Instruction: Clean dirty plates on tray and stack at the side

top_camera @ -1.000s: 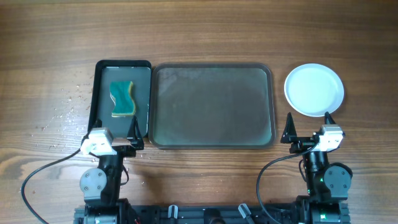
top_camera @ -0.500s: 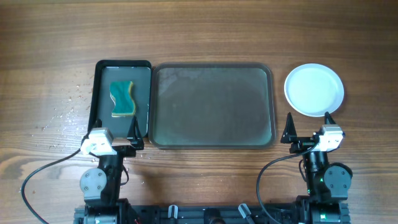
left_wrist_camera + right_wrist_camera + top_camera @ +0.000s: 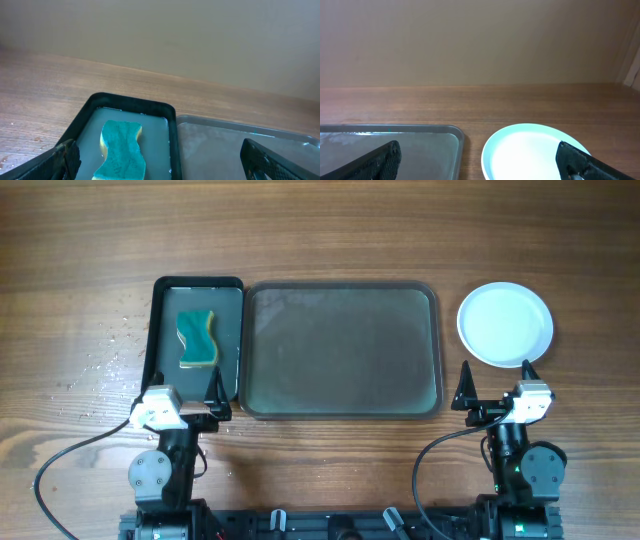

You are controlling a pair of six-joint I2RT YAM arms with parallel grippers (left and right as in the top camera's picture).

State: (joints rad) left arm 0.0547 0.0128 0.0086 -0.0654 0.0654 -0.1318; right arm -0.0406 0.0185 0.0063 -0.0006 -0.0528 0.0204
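A: Whereabouts of the plates?
B: We find them right of the tray, apart from it. A sponge lies in the black tray, at left.
A: Tools?
B: Our left gripper and right gripper gape, empty.

Overhead cam sits up high and looks straight down at the whole counter, with the arm bases along the near edge. Both wrist cams ride well clear of the surface, facing the far wall. The left one catches the black tray close up, the right one the white plate. Both clip a bit of the grey-green tray, and overhead covers it all.
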